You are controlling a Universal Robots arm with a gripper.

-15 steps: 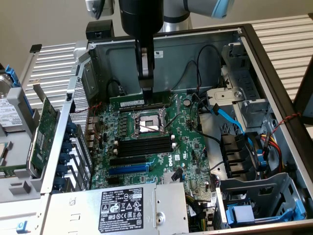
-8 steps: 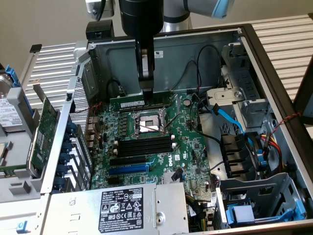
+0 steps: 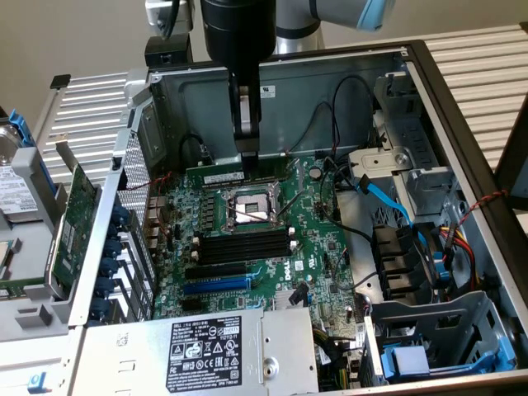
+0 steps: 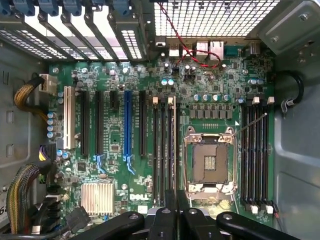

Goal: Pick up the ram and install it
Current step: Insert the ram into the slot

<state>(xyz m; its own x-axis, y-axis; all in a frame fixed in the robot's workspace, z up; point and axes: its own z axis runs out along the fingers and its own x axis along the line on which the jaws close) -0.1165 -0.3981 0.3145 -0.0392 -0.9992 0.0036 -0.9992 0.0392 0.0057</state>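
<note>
The ram point(image 3: 224, 176), a thin green stick with a white label, hangs level above the motherboard point(image 3: 318, 264) inside the open computer case. My black gripper point(image 3: 247, 157) comes down from above and is shut on the ram at its middle. In the wrist view the gripper point(image 4: 176, 217) has its fingers point(image 4: 164, 220) drawn close together. They stand in line with the long black memory slots point(image 4: 164, 150) beside the open CPU socket point(image 4: 210, 160). A second bank of black memory slots point(image 4: 256, 155) lies on the socket's other side.
A larger green expansion card point(image 3: 78, 214) leans outside the case at the exterior view's left. The labelled power supply point(image 3: 206, 351) is at the front. A blue cable point(image 3: 384, 194) and a drive cage point(image 3: 429, 346) are at the right. Case walls ring the board.
</note>
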